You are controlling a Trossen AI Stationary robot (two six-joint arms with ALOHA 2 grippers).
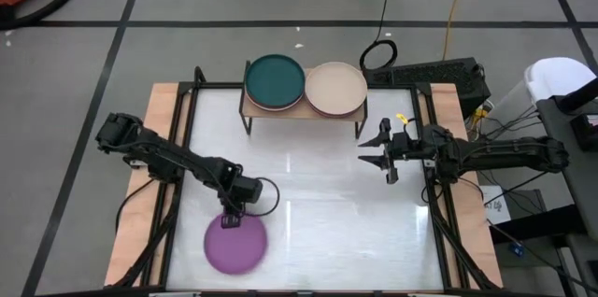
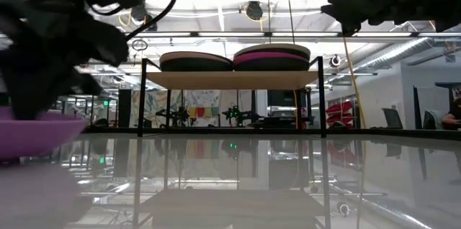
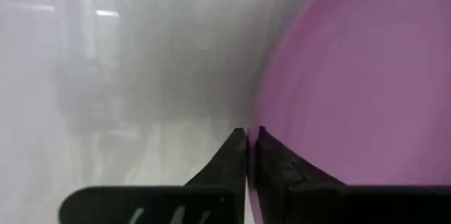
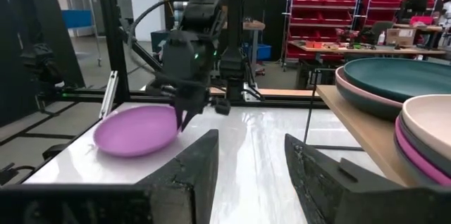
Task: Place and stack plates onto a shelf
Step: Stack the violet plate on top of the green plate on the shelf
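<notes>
Left end effector (image 1: 230,215), wrist angled downward, pinches the purple plate (image 1: 235,245) rim near the tabletop's (image 1: 318,204) front-left corner; right end effector (image 1: 377,152) hovers spread.

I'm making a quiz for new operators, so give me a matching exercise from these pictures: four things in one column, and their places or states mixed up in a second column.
Column one:
1. purple plate
2. teal plate
3. beige plate
4. right end effector

Column two:
A. top of the shelf's right stack
B. open, above the table, holding nothing
C. gripped at its rim by the left end effector
D. top of the shelf's left stack

Pairs: 1-C, 2-D, 3-A, 4-B
</notes>
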